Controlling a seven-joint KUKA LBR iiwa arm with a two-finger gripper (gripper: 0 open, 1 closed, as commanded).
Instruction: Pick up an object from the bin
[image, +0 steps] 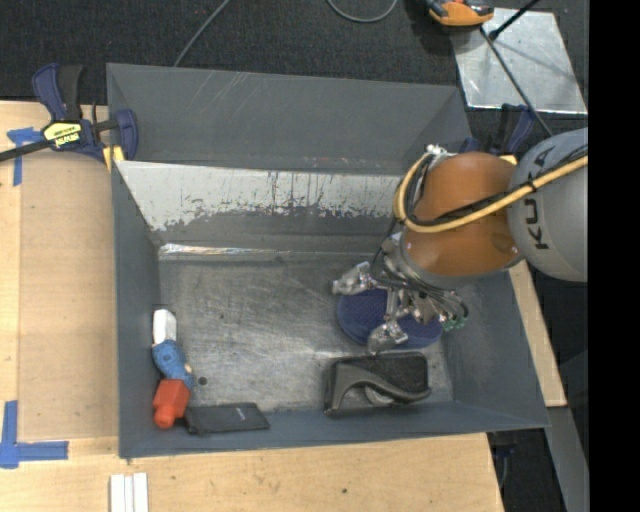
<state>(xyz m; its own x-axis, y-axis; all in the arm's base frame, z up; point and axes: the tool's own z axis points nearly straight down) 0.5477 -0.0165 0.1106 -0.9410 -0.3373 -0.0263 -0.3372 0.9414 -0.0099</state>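
Note:
My gripper is low in the right half of the bin, under the orange wrist cover. Its two metal fingers stand apart, one at the upper left and one at the lower right, so it is open. Under and between them lies a dark blue round thing on the bin floor; part of it is hidden by the gripper. Just in front of it, along the near wall, lies a black curved thing like a stapler or dispenser, apart from the fingers.
In the near left corner lie a white, blue and red bottle-like thing and a flat black thing. The arm and its orange cover hang over the bin's right wall.

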